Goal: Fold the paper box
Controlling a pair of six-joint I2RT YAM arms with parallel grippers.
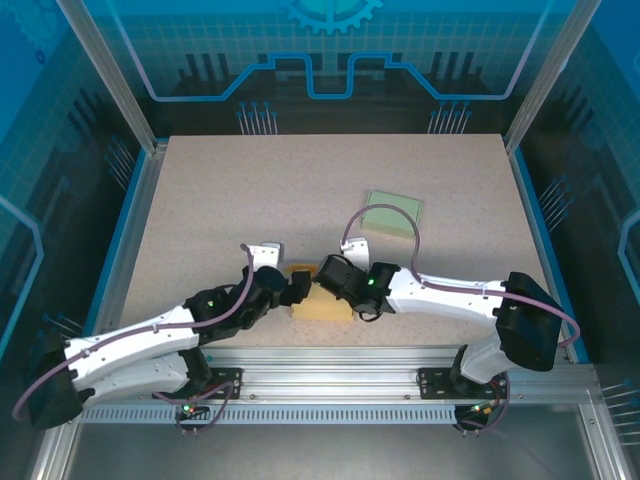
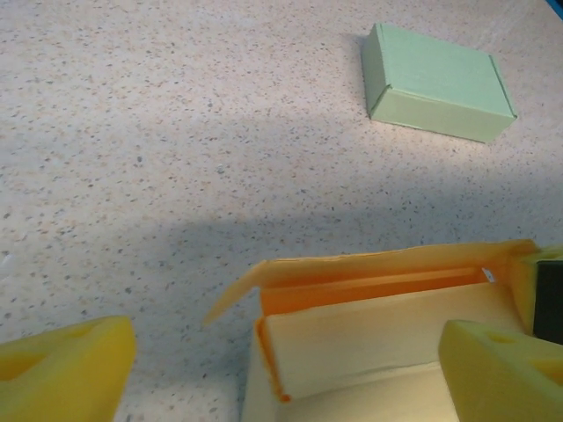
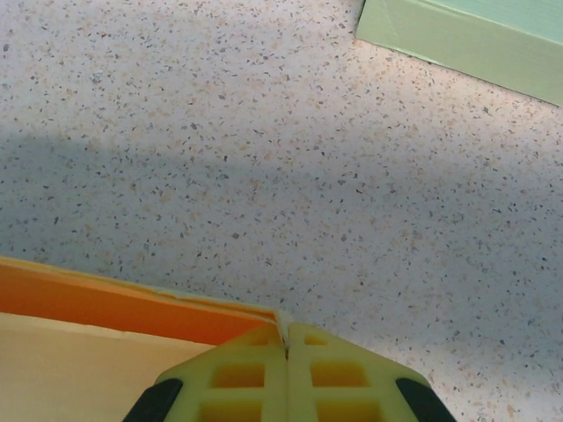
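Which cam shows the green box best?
Left wrist: the green box appears whole, closed, top and two sides visible. Top external shows it small, crossed by a cable. Right wrist catches just one edge.

No readable text, label, brand or number on any surface. Only sign-like mark: gear emblem (image 1: 330,12), light blue, upper part cut off by top of view, on back wall panel (image 1: 200,50) beyond far edge of tabletop (image 1: 250,200). Emblem bears no lettering.
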